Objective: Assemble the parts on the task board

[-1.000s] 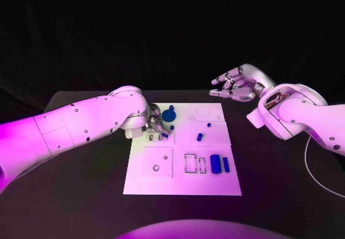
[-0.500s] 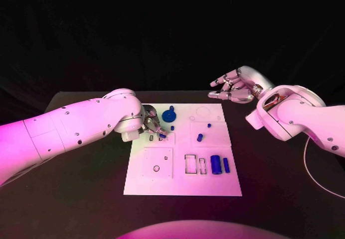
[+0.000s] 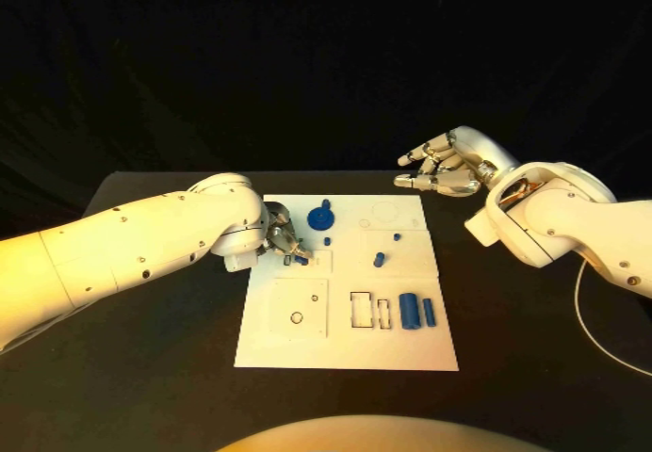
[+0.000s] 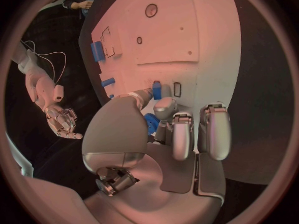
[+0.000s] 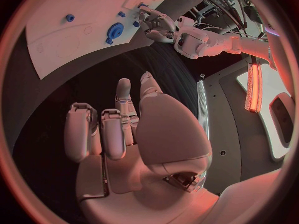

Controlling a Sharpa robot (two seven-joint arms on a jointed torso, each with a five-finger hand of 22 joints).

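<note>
The white task board (image 3: 347, 348) lies in the middle of the table. My left hand (image 3: 283, 239) hovers low over its far-left panel, fingers curled down, pinching a small blue part (image 4: 151, 124) between thumb and fingers. That part is beside an empty slot (image 4: 177, 89). A blue gear (image 3: 319, 218) sits just beyond the hand. My right hand (image 3: 448, 160) is raised off the board's far-right corner, fingers apart and holding nothing; the right wrist view shows its fingers (image 5: 118, 127) clear of the board (image 5: 69, 40).
Two blue cylinders (image 3: 408, 311) (image 3: 428, 313) lie on the board's near right beside two rectangular slots (image 3: 360, 309). Small blue pieces (image 3: 379, 259) (image 3: 396, 236) sit on the middle-right panel. The near-left panel has a round hole (image 3: 295, 318). Black table surrounds the board.
My left hand and forearm have shifted slightly left over the far-left panel, the blue part at its fingertips moving with it. The right hand has stayed almost still.
</note>
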